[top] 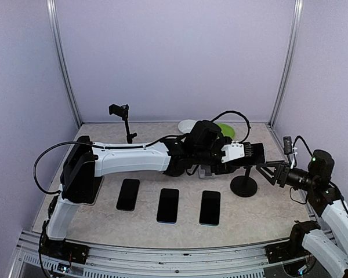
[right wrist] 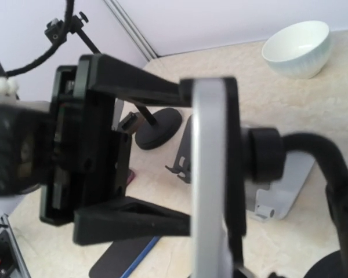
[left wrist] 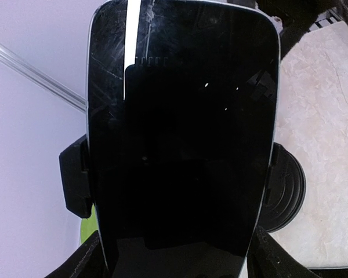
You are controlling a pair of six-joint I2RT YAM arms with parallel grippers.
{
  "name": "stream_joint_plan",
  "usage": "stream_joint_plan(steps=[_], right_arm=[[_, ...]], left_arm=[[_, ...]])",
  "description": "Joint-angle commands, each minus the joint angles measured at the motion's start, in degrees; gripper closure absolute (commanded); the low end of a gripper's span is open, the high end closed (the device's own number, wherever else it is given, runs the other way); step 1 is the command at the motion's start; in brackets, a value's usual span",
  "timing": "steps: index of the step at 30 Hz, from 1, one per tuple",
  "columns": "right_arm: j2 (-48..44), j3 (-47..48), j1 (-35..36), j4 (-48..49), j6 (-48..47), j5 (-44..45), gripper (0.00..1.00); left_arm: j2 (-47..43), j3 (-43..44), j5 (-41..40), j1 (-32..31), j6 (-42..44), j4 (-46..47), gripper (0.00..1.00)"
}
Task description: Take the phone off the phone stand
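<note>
- Top view: the left end effector [top: 256,153] reaches across the counter [top: 267,220] and sits directly above the base of the stand [top: 243,186], level with the stand's head, which is where a mounted handset has to be taken. The right end effector [top: 268,172] points at the stand's head from just outboard of the left one, probably to steady the stand. I cannot tell how wide it is open. Three flat phones [top: 168,205] lie in a row well off to the near side of the left end effector.
- Left wrist view: the phone [left wrist: 180,145] fills the space between the left fingers [left wrist: 84,263], with its dark screen facing the palm. The stand's side clips [left wrist: 74,185] hug its edges just ahead of the fingertips, so the phone is still seated in the stand.
- Right wrist view: seen edge-on, the left end effector is closed on the phone, one finger on each opposite edge. The cradle [right wrist: 243,162] presses the face turned away from the palm. Gripping by the edges likely leaves the phone free to pull out of the clips.
</note>
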Motion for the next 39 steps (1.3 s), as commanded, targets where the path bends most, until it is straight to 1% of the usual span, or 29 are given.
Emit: stream_joint_plan(steps=[1,5,10,17,26,30,31,33,34,36,38,39], right_arm=[[-1.76,-3.72,-0.11,6.72,4.53,0.85,0.3],[-1.69,-5.5,-0.11,8.01,3.84,1.74,0.31],[-1.6,-7.11,0.32,10.08,3.44,2.28,0.35],[0.53,-9.07,3.23,15.26,3.82,5.37,0.38],[7.27,-8.59,9.22,22.03,3.92,9.37,0.5],[8.59,-8.0,11.27,22.82,3.46,11.13,0.57],[8.61,-7.95,11.42,22.82,3.34,11.36,0.58],[8.01,-7.95,11.67,21.44,2.89,12.21,0.54],[7.2,-8.05,11.7,20.07,2.62,13.29,0.5],[4.8,-9.0,11.67,17.7,2.64,16.51,0.47],[2.31,-10.18,11.75,15.5,4.38,19.95,0.43],[1.45,-10.68,11.72,14.63,5.1,20.73,0.39]], left_arm=[[-1.17,-0.5,1.16,-0.37,-6.74,2.64,0.54],[-1.13,-0.76,1.51,-1.23,-8.13,3.03,0.55],[-1.07,-0.77,2.74,-1.82,-10.92,3.51,0.56],[-1.53,-0.67,4.63,-1.73,-13.61,3.77,0.59],[-1.56,-0.5,4.11,-2.14,-14.33,3.61,0.6],[-1.46,-0.49,4.09,-2.36,-14.85,3.77,0.61],[-1.41,-0.5,4.06,-2.37,-15.06,3.83,0.62],[-1.55,-0.46,3.85,-2.2,-15.58,3.88,0.62],[-1.68,-0.62,3.61,-2.19,-15.7,3.95,0.63],[-2.1,-0.99,3.0,-2.14,-15.79,4.1,0.63],[-2.67,-2.02,2.71,-1.97,-15.44,4.58,0.64],[-3.15,-2.83,2.36,-1.87,-15.1,5.15,0.64]])
